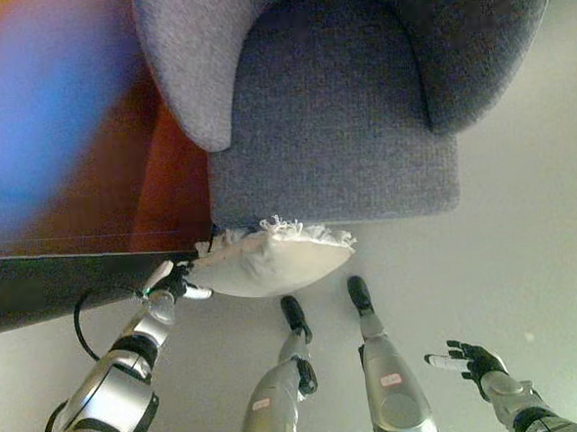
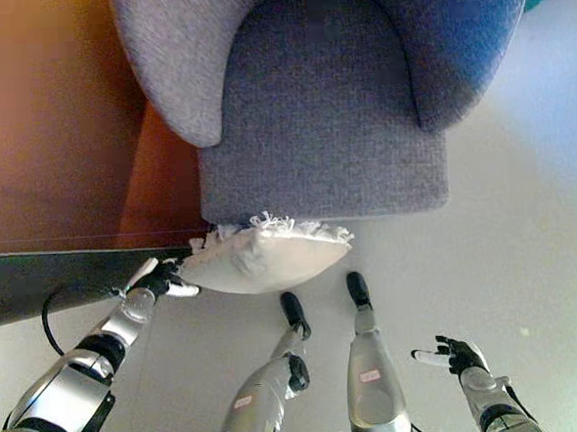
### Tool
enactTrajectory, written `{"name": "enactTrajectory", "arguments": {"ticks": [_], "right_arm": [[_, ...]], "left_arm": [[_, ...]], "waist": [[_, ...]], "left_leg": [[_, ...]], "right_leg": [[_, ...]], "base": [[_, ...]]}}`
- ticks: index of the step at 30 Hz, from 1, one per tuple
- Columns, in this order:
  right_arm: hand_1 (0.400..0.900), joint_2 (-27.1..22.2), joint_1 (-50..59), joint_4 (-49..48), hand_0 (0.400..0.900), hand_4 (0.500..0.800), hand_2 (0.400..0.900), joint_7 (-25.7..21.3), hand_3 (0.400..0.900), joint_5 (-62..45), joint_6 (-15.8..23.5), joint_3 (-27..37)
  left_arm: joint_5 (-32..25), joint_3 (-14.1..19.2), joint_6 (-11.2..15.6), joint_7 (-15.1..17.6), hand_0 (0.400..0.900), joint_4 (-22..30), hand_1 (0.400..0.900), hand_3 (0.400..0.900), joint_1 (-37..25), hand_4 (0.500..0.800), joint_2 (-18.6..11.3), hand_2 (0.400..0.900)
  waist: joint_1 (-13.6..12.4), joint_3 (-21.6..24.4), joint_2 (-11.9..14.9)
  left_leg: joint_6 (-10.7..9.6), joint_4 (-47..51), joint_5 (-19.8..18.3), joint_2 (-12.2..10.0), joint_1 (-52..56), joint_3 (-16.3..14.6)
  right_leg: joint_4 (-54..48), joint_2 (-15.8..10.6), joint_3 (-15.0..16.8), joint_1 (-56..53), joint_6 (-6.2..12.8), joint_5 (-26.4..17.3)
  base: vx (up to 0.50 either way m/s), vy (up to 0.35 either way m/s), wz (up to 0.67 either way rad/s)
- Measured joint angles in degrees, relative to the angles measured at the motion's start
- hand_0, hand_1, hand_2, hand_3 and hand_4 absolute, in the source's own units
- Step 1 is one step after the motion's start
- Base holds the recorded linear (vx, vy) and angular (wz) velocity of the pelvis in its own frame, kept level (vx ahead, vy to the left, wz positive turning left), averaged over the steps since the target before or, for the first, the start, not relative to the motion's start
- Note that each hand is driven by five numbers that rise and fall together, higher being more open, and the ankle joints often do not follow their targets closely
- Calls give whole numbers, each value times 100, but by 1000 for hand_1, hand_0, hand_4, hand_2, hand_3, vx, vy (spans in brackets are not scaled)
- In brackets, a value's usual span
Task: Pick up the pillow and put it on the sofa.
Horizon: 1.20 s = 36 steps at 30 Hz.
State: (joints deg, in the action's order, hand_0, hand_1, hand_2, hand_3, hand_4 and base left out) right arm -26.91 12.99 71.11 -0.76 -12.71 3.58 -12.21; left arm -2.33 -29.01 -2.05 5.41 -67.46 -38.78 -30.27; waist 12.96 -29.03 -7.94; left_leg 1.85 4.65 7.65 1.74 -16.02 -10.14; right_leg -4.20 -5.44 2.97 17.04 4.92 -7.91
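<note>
1. both views match; the left hand (image 1: 171,282) pinches the white pillow (image 1: 272,259) by its left corner with spread fingers.
2. beyond those fingers the pillow meets the grey sofa (image 1: 332,125) seat's front edge; bare floor (image 1: 526,260) lies rightward.
3. the right hand (image 2: 458,355) hovers low right, fingers spread, empty.

Silver-grey jointed left arm (image 1: 108,389), black bands between segments, glossy rounded shells. Dark left hand (image 1: 171,283), white tips on some fingers. Dark right hand (image 1: 471,360), one white-covered finger, silver-grey wrist cuff; further markings too blurred to tell.
</note>
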Motion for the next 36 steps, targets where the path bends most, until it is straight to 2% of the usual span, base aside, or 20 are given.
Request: {"name": "enactTrajectory", "arguments": {"ticks": [2, 6, 13, 23, 27, 36], "right_arm": [[900, 0, 47, -114, 900, 800, 900, 0, 900, -4, 46, -60], [900, 4, 146, -187, 900, 800, 900, 1, 900, -46, 82, -156], [900, 3, 342, -278, 900, 800, 900, 4, 900, -120, 67, -268], [900, 2, 396, -439, 900, 800, 900, -7, 900, -282, 71, -328], [900, 2, 402, -603, 900, 800, 900, -15, 900, -346, 75, -330], [900, 2, 520, -628, 900, 800, 900, -29, 900, -490, 77, -373]], "left_arm": [[-108, -1, 104, -3, 900, 11, 900, 900, -138, 800, 1, 900], [-255, -76, 222, 4, 900, 92, 900, 900, -388, 800, 8, 900], [-367, -324, 219, 27, 900, 86, 900, 900, -726, 800, 7, 900], [-937, -331, 194, 42, 900, 97, 900, 900, -1065, 800, -6, 900], [-987, -363, 79, 44, 900, 95, 900, 900, -1264, 800, -18, 900], [-1331, -403, 67, 75, 900, 88, 900, 900, -1568, 800, -78, 900]], "waist": [[103, -14, 21], [129, -18, 30], [246, -19, 32], [287, -19, 32], [284, -19, 32], [291, -19, 33]], "left_leg": [[1, 0, 9, 19, -103, -5], [2, 1, 11, 28, -257, -65], [28, 0, 65, 44, -648, -98], [49, 1, 164, 44, -1113, -129], [69, 0, 211, 47, -1285, -126], [61, 1, 331, 49, -1708, -128]], "right_leg": [[4, -16, -5, 103, 13, -9], [35, -22, 36, 292, 25, -17], [123, -32, 66, 722, 43, -31], [312, -21, 112, 1289, 63, -45], [406, -19, 110, 1500, 64, -44], [632, -15, 114, 2020, 72, -49]], "base": [[-41, 21, -1], [-9, 6, 0], [-2, 3, 0], [-6, -6, 1], [-6, -15, 1], [-18, -27, 3]]}}
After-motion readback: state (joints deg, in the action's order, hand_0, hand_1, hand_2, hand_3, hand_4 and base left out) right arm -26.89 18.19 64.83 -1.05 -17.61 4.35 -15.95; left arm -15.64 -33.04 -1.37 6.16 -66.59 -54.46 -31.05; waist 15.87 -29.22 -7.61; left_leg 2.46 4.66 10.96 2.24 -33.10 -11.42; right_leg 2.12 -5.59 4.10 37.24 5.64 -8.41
